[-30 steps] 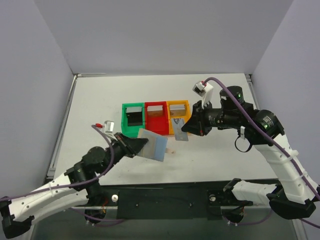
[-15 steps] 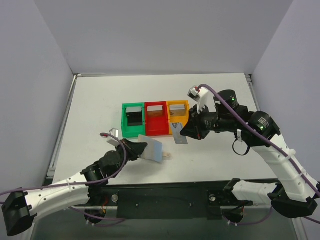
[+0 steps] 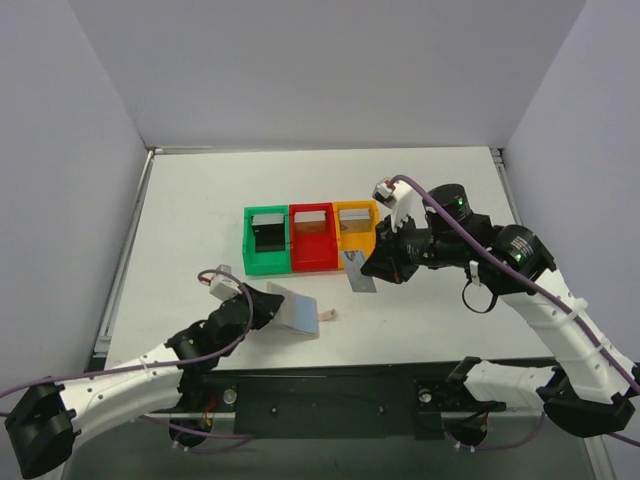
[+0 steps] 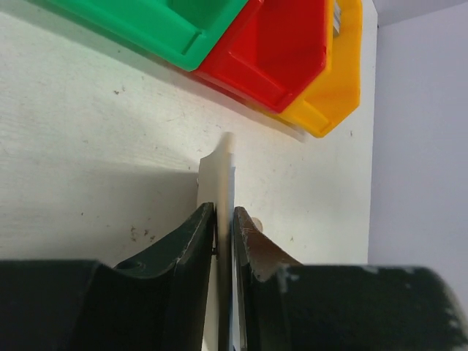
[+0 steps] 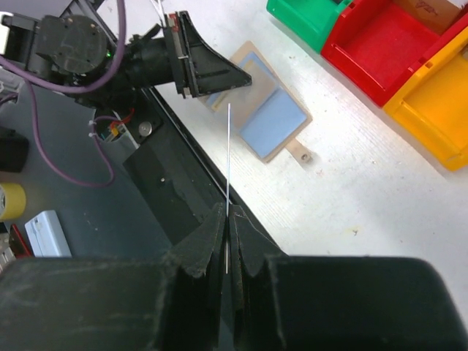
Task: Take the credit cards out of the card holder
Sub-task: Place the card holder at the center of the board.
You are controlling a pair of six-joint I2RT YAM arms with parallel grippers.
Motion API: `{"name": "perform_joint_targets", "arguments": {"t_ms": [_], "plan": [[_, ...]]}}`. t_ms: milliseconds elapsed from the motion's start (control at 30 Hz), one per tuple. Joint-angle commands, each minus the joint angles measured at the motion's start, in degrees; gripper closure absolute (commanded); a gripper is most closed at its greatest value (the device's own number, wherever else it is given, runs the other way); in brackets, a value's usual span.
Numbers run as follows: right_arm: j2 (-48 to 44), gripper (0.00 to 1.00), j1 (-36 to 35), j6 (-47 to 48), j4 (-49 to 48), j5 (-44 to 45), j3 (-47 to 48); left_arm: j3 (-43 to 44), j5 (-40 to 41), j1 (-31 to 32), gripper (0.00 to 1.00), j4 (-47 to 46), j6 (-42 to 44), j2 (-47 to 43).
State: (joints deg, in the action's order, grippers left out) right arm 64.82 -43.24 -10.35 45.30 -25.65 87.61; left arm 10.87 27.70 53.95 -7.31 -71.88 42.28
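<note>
Three plastic bins stand in one row on the desk (image 3: 200, 200): one green bin (image 3: 262, 262), one red bin (image 3: 318, 259) and one orange bin (image 3: 366, 236); a flat item is seen in each. One card holder (image 3: 297, 313) is found near of the green and red bins, spread open, with two light blue panels and one snap tab (image 5: 300, 153) at its right; whether it rests flat on the desk cannot be told. The left gripper (image 3: 272, 302) is opening around the card holder's left edge, seen edge-on between its fingers (image 4: 196, 241). The right gripper (image 3: 372, 268) is clamped on one grey card (image 3: 358, 274), held just near of the orange bin, apart from the card holder.
</note>
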Motion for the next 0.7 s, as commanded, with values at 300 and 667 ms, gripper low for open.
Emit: {"name": "perform_joint_targets", "arguments": {"t_ms": [300, 667], "plan": [[-0.92, 1.0, -0.97, 1.12, -0.56, 1.39, -1.31, 10.03, -3.36, -5.17, 0.32, 23.3, 2.61, -14.42], [3.38, 1.0, -2.19, 5.15, 5.22, -4.49, 2.38, 19.62, -25.81, -5.7, 0.32, 10.79, 17.02, -10.82]]}}
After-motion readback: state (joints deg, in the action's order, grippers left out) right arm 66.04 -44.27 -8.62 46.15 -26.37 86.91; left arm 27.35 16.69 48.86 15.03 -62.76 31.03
